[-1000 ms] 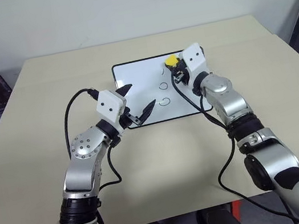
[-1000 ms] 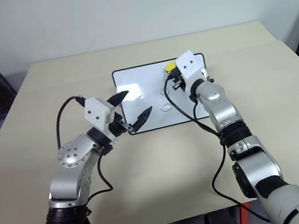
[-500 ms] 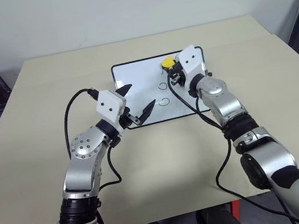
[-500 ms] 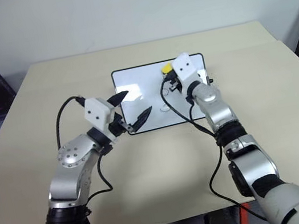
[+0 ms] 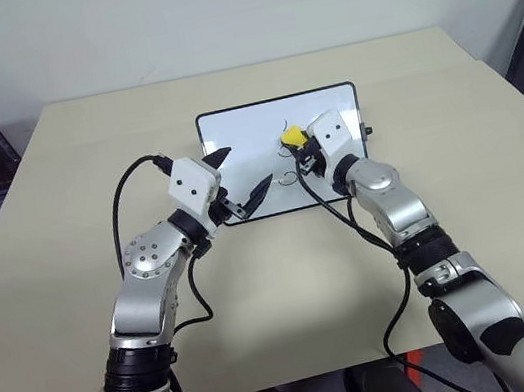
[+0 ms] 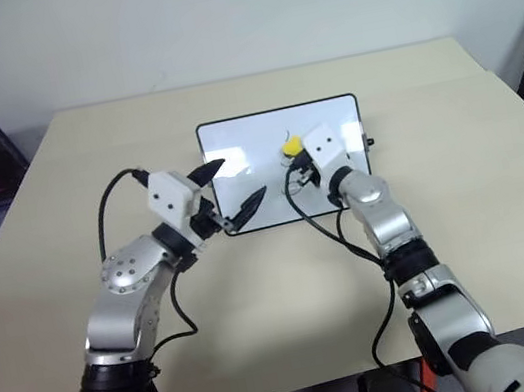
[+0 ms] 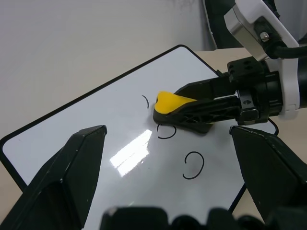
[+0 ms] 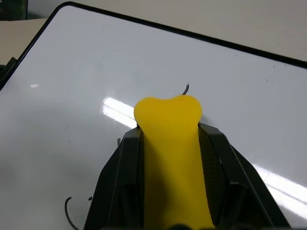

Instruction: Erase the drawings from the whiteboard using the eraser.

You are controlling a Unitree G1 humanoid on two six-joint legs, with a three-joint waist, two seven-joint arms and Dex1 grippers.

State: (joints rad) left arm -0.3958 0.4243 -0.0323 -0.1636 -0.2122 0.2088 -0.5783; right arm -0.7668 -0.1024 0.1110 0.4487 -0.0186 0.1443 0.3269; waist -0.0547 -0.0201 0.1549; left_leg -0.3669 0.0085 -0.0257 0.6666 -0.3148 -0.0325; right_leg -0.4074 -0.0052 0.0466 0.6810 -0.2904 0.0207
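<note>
Mid-frame, the right claw (image 5: 300,149) grips the eraser (image 5: 289,136), seemingly touching the whiteboard (image 5: 241,134); the left claw (image 5: 238,175) hangs open over its lower-left corner.

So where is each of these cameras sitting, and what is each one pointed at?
Left and right eye views: on the head, looking forward and down over both arms at the whiteboard on the table.
Left wrist view: on the left wrist, facing the board; the open left gripper frames it.
Right wrist view: on the right wrist; the right gripper clamps the eraser.
Shared: both wrist views show the eraser and the drawings.
</note>
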